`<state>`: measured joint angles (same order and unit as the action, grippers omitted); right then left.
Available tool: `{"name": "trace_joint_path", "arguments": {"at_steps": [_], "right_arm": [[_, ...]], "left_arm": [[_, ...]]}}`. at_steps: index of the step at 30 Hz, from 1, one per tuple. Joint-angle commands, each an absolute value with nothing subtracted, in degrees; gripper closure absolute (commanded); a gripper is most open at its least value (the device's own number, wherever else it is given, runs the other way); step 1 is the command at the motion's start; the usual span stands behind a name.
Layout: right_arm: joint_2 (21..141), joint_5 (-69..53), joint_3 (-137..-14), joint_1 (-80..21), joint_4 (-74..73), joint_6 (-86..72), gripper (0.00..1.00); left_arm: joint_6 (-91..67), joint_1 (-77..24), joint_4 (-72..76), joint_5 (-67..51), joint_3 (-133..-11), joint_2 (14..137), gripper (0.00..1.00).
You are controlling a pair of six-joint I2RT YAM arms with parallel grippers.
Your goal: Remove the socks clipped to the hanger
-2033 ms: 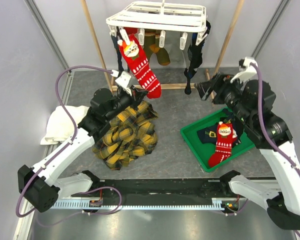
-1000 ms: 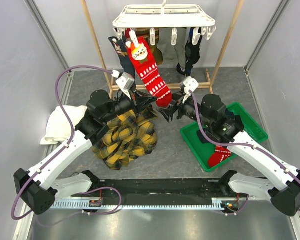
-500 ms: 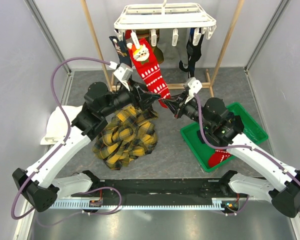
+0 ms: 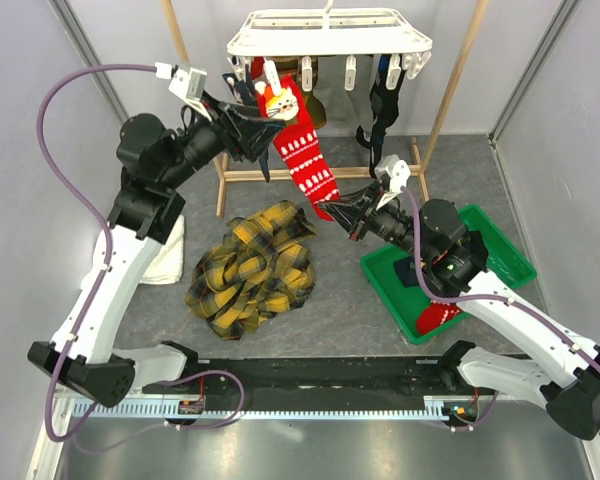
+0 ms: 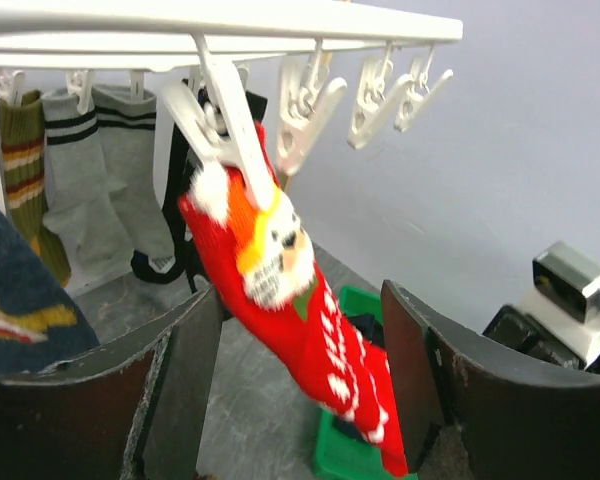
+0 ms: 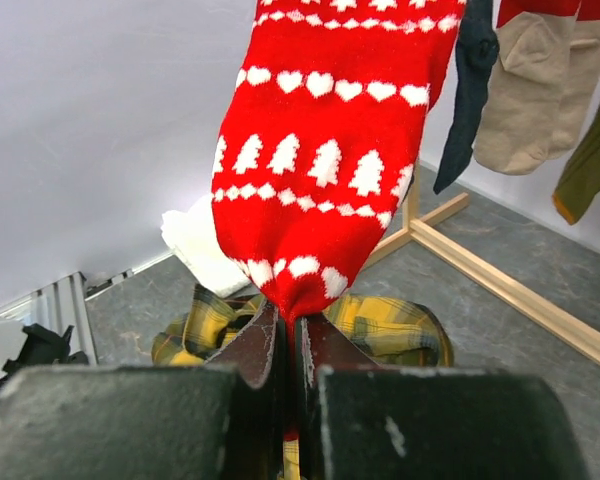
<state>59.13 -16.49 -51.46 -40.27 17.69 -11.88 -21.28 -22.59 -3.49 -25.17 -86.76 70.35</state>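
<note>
Pinching the red sock (image 4: 306, 160) by its toe, the right gripper (image 6: 288, 322) is clenched and the left gripper (image 4: 248, 113) released under its peg (image 5: 230, 120); the tray (image 4: 502, 250) beside the right one holds two socks (image 4: 435, 312), and more hang clipped above.

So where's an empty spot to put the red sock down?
Bare grey floor lies between the plaid cloth and the green tray, and more behind the tray by the right wooden pole. The tray's right end looks bare too. Under the hanger it is crowded: dangling socks, the open left gripper, and the right gripper pinching the red sock.
</note>
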Motion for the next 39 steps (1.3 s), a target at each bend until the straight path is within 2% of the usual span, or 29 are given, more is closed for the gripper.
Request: {"name": "trace_joint_path", "arguments": {"at_steps": [1, 9, 20, 32, 39], "right_arm": [[60.64, -20.04, -53.96, -40.25, 21.09, -15.2, 1.0], [61.44, -21.97, -54.76, -40.25, 20.48, -15.12, 1.0], [61.35, -22.94, -56.25, -40.17, 18.55, -14.15, 1.0], [61.52, -24.52, -57.04, -40.25, 18.81, -14.94, 1.0], [62.4, -25.49, -57.13, -40.25, 18.63, -15.38, 1.0]], "left_arm": [[-28.2, -19.17, -1.07, -30.41, -91.14, 73.91, 0.3], [-33.05, -14.24, 3.08, -33.84, -95.79, 77.69, 0.29], [-32.43, -13.97, 3.08, -37.79, -101.77, 82.88, 0.26], [-33.04, -13.97, 4.74, -34.54, -101.95, 84.29, 0.26], [-36.2, -13.97, 7.99, -36.47, -103.1, 85.95, 0.3]]}}
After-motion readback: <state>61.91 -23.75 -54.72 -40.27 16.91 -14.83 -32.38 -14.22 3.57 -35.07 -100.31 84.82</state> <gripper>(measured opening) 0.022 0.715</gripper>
